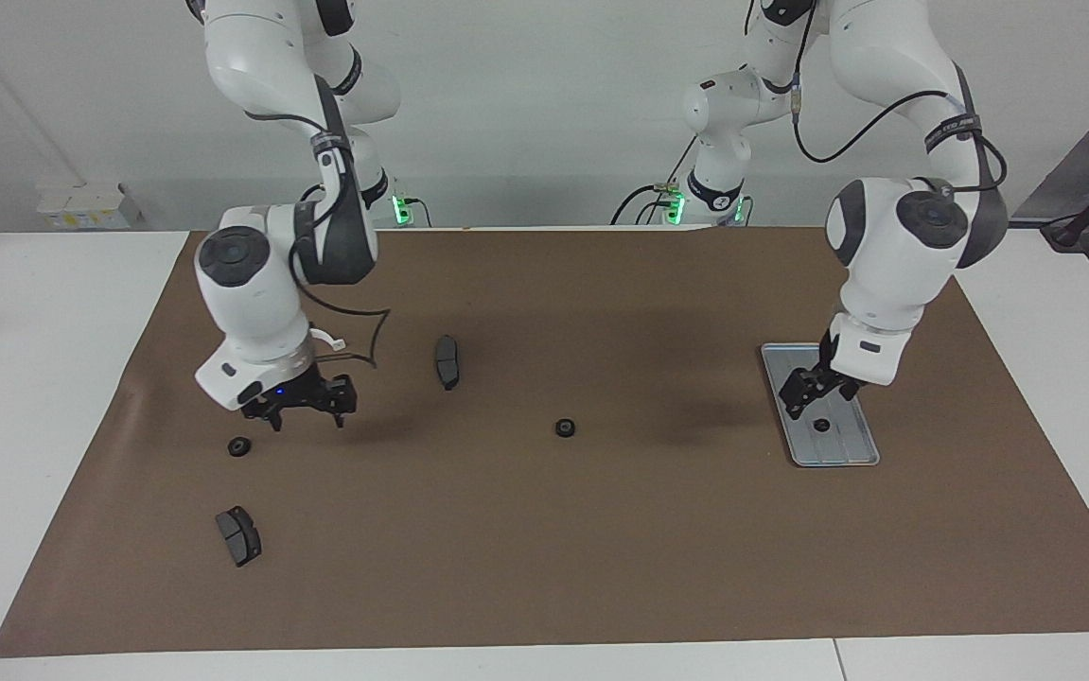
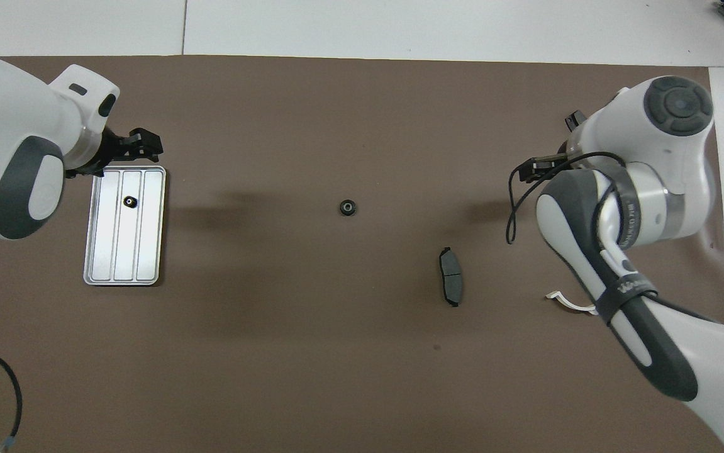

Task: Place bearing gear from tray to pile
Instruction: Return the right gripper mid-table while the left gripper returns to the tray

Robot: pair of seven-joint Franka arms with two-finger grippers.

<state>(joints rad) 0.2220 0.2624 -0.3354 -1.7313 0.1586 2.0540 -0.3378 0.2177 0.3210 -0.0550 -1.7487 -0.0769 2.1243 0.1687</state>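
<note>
Bearing gear [image 1: 821, 425], a small black ring-shaped metal part, lies in the middle channel of the flat silver-grey ridged metal tray [image 1: 847, 455], toward my left arm's end of the table; my left gripper [image 1: 814, 389] hangs just over the tray above it, holding nothing, and the fingers stand wide open; my right gripper [image 1: 303, 412] hovers over the pile, fingers spread, empty, waiting; pile is a loose scatter: two dark grey curved brake pads [image 1: 238, 535] [image 1: 447, 361], a white plastic half-ring bracket [image 2: 568, 302], one more black gear [image 1: 239, 446] beside them; a third gear [image 1: 564, 427] sits alone mid-mat [image 1: 544, 567]; judgement: the part looks rigid, dense for its size, smooth-sided, so likely to slip or roll; best pinched across the outer diameter, fingers straight down, aligned along the channel so the ridges don't block them; low profile leaves little margin.
</note>
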